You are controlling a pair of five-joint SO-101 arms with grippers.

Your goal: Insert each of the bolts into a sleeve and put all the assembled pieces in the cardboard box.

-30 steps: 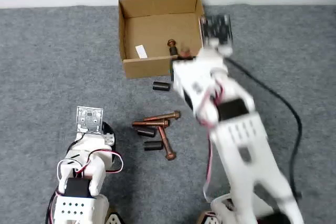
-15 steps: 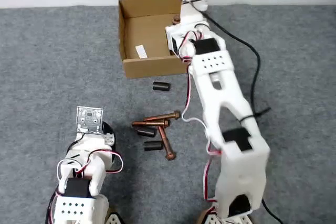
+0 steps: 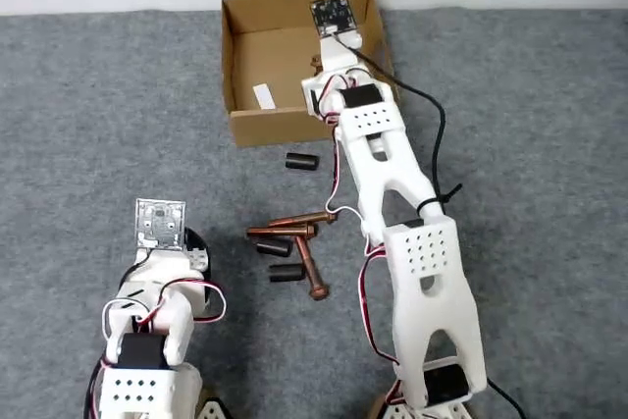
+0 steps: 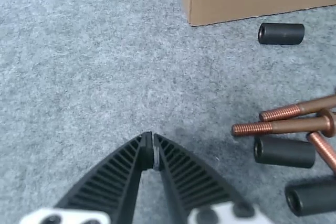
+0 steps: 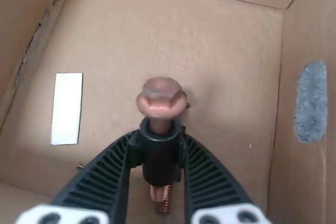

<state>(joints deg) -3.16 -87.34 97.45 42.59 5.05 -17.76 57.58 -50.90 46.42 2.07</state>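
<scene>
**Spotter A:** Your right gripper [image 5: 160, 142] is over the floor of the box [image 5: 226, 45], which sits at the upper middle of the high view. Its fingers [image 5: 105, 177] are pinched narrow on a sleeve [image 5: 160, 156], one finger on each side of it.

**Spotter B:** A bolt [image 5: 160, 100] runs through that sleeve. You can see its hex head out of one end and its threaded tip out of the other. I cannot tell whether the piece touches the cardboard under it.

**Spotter A:** A white label [image 3: 264, 96] lies on the box floor, toward the lower left corner of the box in the high view.

**Spotter B:** Your left gripper [image 4: 152, 153] is at the lower left of the high view, over bare bench [image 3: 88, 144]. Its own fingers [image 4: 113, 177] are closed tip to tip with nothing between them.

**Spotter A:** Three loose bolts [image 3: 302, 218] lie bunched at the centre of the high view. Two run left to right, nearly side by side. The third bolt [image 3: 307, 264] slants from them toward the lower right.

**Spotter B:** Two loose sleeves [image 3: 273, 248] sit with that bunch. One is just below the pair and the other is just beside the third bolt, on its left. A lone sleeve [image 3: 302, 161] lies apart from them, just below the box's front wall.
</scene>
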